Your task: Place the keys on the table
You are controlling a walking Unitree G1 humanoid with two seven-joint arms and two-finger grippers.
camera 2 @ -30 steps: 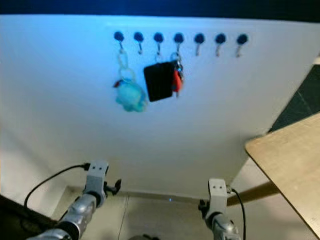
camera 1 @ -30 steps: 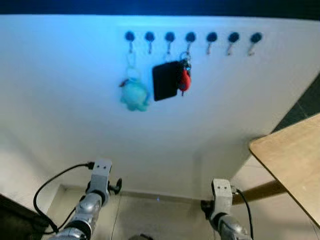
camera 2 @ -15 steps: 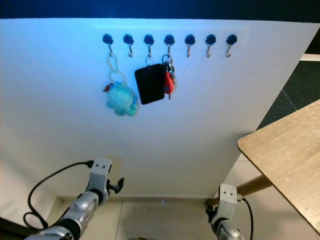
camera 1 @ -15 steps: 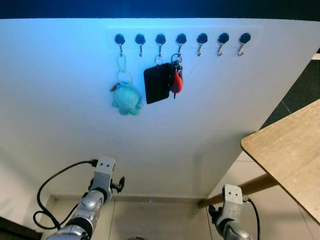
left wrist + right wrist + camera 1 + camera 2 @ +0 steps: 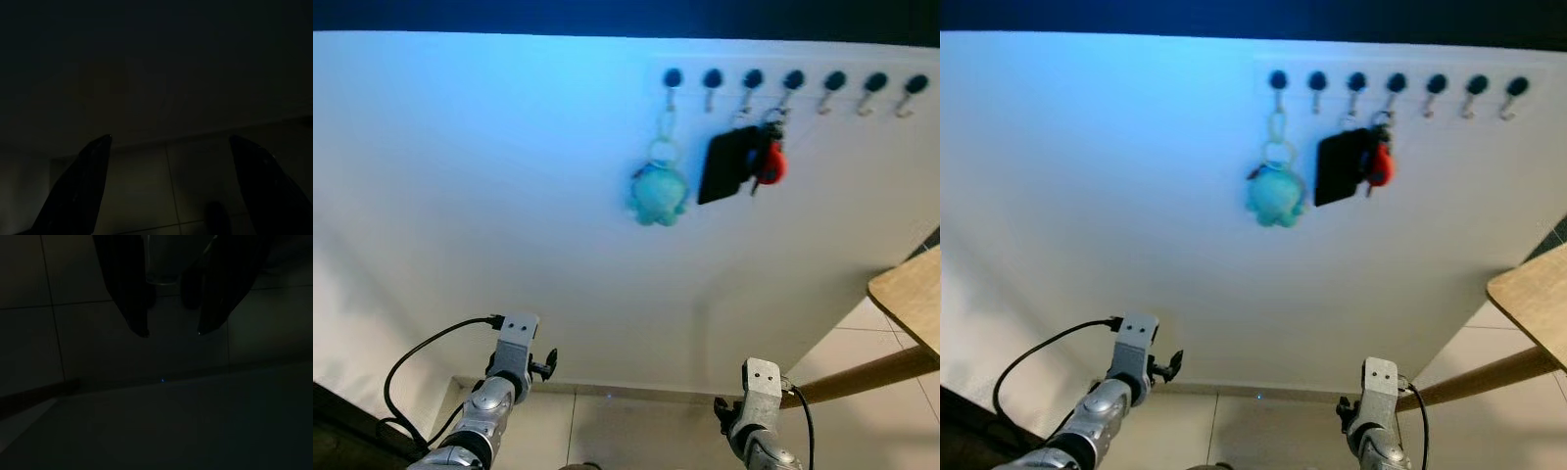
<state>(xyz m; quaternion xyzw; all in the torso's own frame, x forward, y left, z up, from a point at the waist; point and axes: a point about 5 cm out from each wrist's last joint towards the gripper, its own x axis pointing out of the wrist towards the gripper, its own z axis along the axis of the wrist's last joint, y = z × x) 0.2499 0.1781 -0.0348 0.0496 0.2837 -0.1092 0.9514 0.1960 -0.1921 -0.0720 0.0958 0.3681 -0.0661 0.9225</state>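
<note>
Nothing done yet, by the look of it. Keys [image 5: 771, 162] hanging from the fourth hook of the hook rail [image 5: 793, 80] on the white wall [image 5: 489, 176], touching a black card holder [image 5: 728, 166] on the neighbouring hook, just beside a teal plush keychain [image 5: 658, 192]. Long axis near vertical, ring up on the hook, red fob dangling down.

Still to come, judging from this: reach up, unhook, carry over to the wooden worktop [image 5: 907, 292] at the right edge, set down.

Left claw [image 5: 168, 188] well above the floor, fingers spread wide apart, empty. Right claw [image 5: 171, 330] likewise well above floor tiles, fingertips a little apart, holding nothing.
</note>
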